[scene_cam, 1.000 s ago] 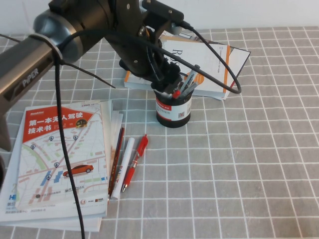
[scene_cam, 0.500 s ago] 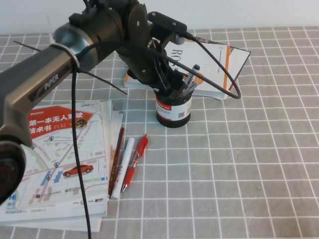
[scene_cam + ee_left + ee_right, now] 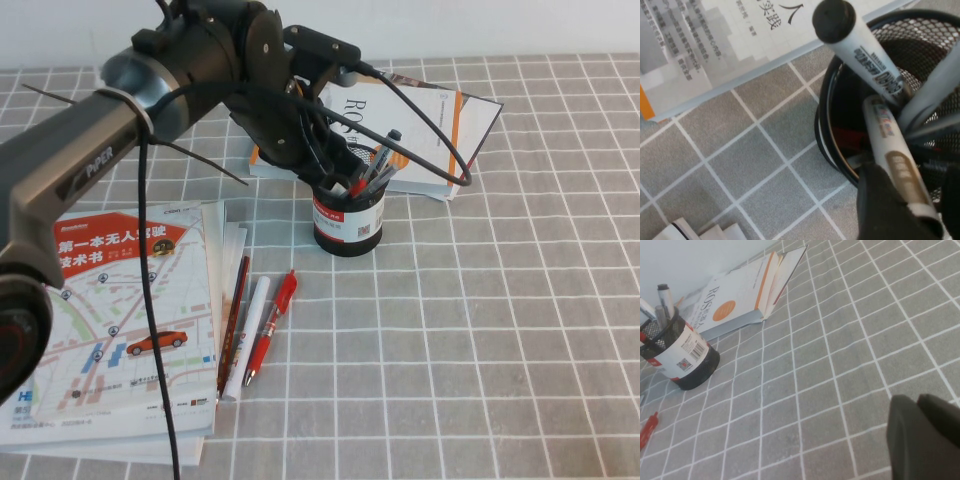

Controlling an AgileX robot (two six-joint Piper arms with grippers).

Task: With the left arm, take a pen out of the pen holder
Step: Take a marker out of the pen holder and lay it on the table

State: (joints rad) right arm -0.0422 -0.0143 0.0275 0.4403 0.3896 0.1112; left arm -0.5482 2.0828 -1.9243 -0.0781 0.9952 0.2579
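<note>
Pen holder: we take the black mesh pen holder [image 3: 348, 222], with its red and white label, as our landmark. It stands upright on the grey checked tabletop [image 3: 500, 350].
Pens: several pens [image 3: 385, 155] stand inside the pen holder, leaning out over its rim.
Left tool: the left tool [image 3: 345, 172] is right at the mouth of the pen holder, down among the pens. We cannot tell whether it is wide or narrow, or whether it grips anything.
Left wrist view: a white pen [image 3: 895, 160] with a tan band runs from inside the pen holder up close to the camera. A black-capped marker [image 3: 860, 45] leans beside it.
Right tool: the right tool [image 3: 917, 400] sits low over the tabletop, well apart from the pen holder. It is drawn together and holds nothing.
Closed books: closed books lie stacked just behind the pen holder.
Loose pens: a red pen [image 3: 270, 325], a white one [image 3: 250, 335] and a thin dark red one [image 3: 233, 320] lie side by side in front of the pen holder.
Booklets: a stack of booklets [image 3: 120, 320] lies beyond those loose pens, farther from the pen holder, touching the thin dark red one.
</note>
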